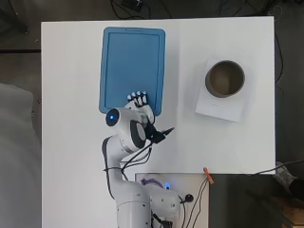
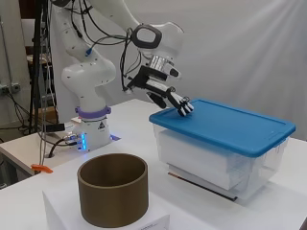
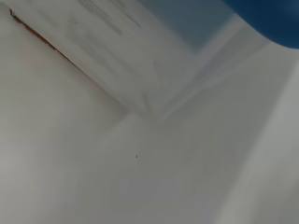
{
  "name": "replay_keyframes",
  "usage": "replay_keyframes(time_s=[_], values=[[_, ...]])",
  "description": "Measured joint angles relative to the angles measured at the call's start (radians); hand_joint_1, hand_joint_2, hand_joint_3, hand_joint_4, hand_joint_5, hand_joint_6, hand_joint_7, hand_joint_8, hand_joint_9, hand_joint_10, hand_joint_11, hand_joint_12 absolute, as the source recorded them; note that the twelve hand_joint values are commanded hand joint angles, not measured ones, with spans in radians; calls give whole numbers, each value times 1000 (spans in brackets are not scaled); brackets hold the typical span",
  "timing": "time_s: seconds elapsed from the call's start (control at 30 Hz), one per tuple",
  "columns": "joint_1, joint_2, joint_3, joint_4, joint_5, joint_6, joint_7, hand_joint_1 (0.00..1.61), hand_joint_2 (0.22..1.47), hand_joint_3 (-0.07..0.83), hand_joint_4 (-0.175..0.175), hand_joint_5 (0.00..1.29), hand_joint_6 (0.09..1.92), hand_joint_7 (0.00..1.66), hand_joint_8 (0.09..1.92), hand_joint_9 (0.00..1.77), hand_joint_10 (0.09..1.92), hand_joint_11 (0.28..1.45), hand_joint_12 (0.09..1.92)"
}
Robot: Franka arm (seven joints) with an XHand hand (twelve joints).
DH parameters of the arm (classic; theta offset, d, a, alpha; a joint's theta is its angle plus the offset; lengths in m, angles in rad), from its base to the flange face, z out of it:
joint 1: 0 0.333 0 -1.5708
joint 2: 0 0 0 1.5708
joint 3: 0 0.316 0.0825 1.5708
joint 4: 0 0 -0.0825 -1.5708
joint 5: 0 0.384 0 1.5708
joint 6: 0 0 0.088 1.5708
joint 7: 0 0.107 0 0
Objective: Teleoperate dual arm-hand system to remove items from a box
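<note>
White table (image 1: 71, 71), bare over most of its top. Clear box (image 2: 220, 163) under a blue lid (image 1: 132, 66), set lengthwise near the table's far edge, toward the left side in the overhead view; pale contents dimly visible through the wall, too vague to name. White arm (image 1: 124, 137) rising from its base at the near edge and bending over the box's near end. White block (image 1: 223, 97) toward the right edge, well apart from the box. Brown ring (image 1: 225, 78), open at the top, standing on that block. Hand (image 2: 165, 91) sloping down onto the lid's near corner, fingers (image 1: 138, 99) straight and spread, tips touching or just above the blue surface, curled round nothing. Lid on, seated flat across the box. From the wrist: box wall (image 3: 140, 56) and a sliver of lid, with tabletop beneath. Small orange clip (image 1: 208, 175) at the near edge, right of the base.
</note>
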Motion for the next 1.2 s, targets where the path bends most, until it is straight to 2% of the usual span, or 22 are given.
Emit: replay_keyframes(time_s=[0.07,0.17,0.2,0.23,0.27,0.3,0.33,0.37,0.43,0.5,0.53,0.6,0.67,0.73,0.8,0.83,0.87,0.9,0.97,1.0,1.07,1.2], values=[[8,-5,17,-32,-11,24,2,186,806,-3,-61,9,87,41,87,200,87,388,87],[31,-29,46,-85,-15,106,-23,432,892,4,-41,103,87,134,87,273,87,402,87],[44,-45,36,-116,-19,184,-48,561,931,7,-31,162,87,173,87,318,87,416,87],[54,-54,21,-136,-19,251,-74,734,1006,13,-8,319,87,317,87,487,87,507,87],[66,-68,-3,-161,-18,343,-109,982,1089,-1,-64,523,457,476,534,650,451,663,104],[76,-83,-21,-181,-21,415,-131,1147,1157,-10,-114,631,872,557,999,732,817,699,382],[83,-100,-36,-201,-27,485,-151,1240,1193,-9,-144,676,1139,607,1270,783,1040,672,636],[87,-110,-50,-213,-25,531,-176,1288,1212,-6,-160,680,1304,638,1409,810,1159,638,810],[94,-114,-62,-201,15,538,-232,1317,1238,2,-173,625,1496,660,1517,819,1263,602,973],[99,-114,-62,-149,58,466,-256,1294,1278,7,-109,532,1606,624,1602,782,1398,585,1056],[99,-116,-62,-118,71,426,-256,1286,1296,8,-102,493,1613,604,1641,763,1470,579,1081],[99,-131,-67,-36,103,343,-257,1236,1320,4,-139,492,1514,623,1710,760,1585,574,1181],[99,-155,-96,34,144,306,-274,1180,1305,-1,-146,613,1351,676,1719,835,1693,602,1377],[101,-168,-136,87,205,267,-309,1111,1332,10,-75,594,1449,639,1767,876,1835,644,1559],[102,-177,-168,133,261,212,-344,957,1325,4,42,615,1522,653,1884,907,1899,668,1649],[102,-177,-182,151,282,192,-364,1010,1329,3,-19,606,1474,652,1862,871,1911,644,1637],[102,-170,-190,164,293,185,-380,1055,1331,1,-52,595,1445,655,1807,814,1882,611,1590],[101,-153,-190,174,285,190,-379,1089,1335,1,-102,582,1487,637,1739,830,1890,612,1597],[94,-110,-186,205,246,205,-338,973,1331,0,-19,599,1523,679,1774,925,1911,651,1657],[86,-75,-185,255,223,198,-289,939,1328,0,10,607,1526,709,1807,971,1916,676,1681],[77,-19,-190,346,206,179,-224,914,1321,-1,40,623,1514,765,1819,1031,1909,709,1689],[57,186,-212,617,206,119,-167,906,1295,-1,83,663,1457,874,1655,1098,1803,740,1657]])
